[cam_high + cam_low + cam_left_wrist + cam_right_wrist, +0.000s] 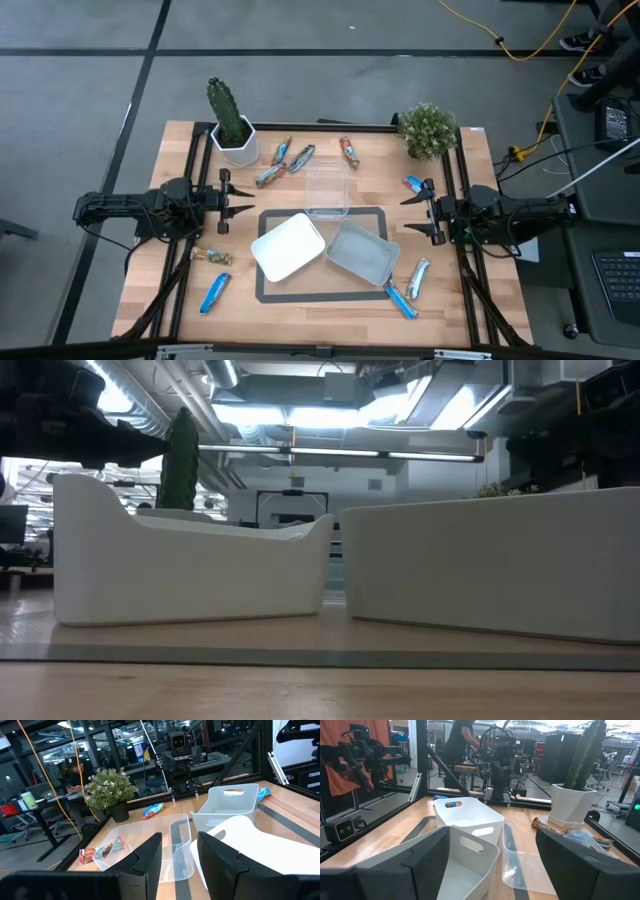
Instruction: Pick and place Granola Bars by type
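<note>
Several wrapped granola bars lie flat on the wooden table. Three, blue, silver and mixed point(282, 160), lie near the cactus pot, and a red one point(349, 152) lies further right. One blue bar point(414, 184) lies by the right gripper. A green-brown bar point(212, 257) and a blue bar point(214, 292) sit near the left front. A silver bar point(418, 277) and a blue bar point(400, 298) sit at the right front. My left gripper point(240, 203) point(180, 865) hovers open at the table's left side. My right gripper point(412, 212) point(492, 865) hovers open at the right side. Both point toward the middle.
A white tub point(288, 245), a grey tub point(358, 250) and a clear tub point(327, 190) stand in the middle on a dark-framed mat. A cactus in a white pot point(232, 130) and a small bushy plant point(428, 130) stand at the far corners. A person point(75, 775) sits beyond the table.
</note>
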